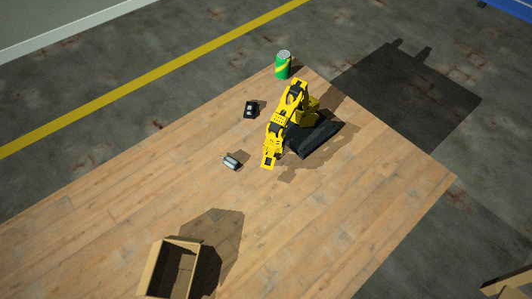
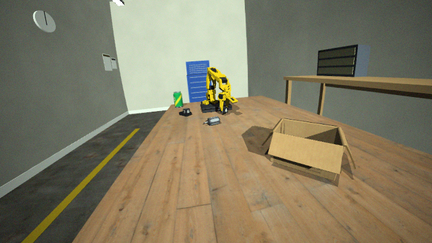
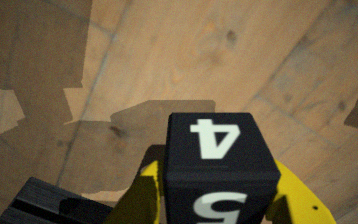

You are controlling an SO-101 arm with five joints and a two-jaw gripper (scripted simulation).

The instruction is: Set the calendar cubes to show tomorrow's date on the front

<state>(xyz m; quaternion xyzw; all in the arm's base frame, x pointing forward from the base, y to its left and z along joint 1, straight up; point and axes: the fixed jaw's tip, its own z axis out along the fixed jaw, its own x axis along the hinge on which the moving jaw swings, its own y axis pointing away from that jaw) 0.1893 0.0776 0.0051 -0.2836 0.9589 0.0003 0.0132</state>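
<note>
Overhead, the yellow arm is seen folded down from its black base, and the end effector (image 1: 268, 161) is pointed toward seven o'clock, low over the table (image 1: 353, 209). A dark cube is only just made out at its tip. The calendar tray (image 1: 251, 109) lies well apart at about eleven o'clock from the tip, with white marks on top that are too small to be read. Whether a second cube sits in it cannot be told from this height. A small grey motor (image 1: 230, 161) lies near the tip at nine o'clock, and a green can (image 1: 283, 64) stands beyond the arm at the table's far corner.

From the exterior view, the arm is seen small and far off, with the tray (image 2: 185, 111) at its nine o'clock and the motor (image 2: 213, 120) nearer the camera. An open cardboard box (image 2: 307, 151) stands well apart.

At the wrist, the end effector (image 3: 220, 200) is shown clenched on the cube (image 3: 220, 160), held clear of the boards with a shadow beneath it. A white 4 is carried on one face and a 5 on the adjoining one. The cube is judged to be stiff, light and smooth, so slip or twist under a loose pinch is the likely risk. A hold square across two opposite flat faces, near the middle, is judged best, with edges and corners avoided.
</note>
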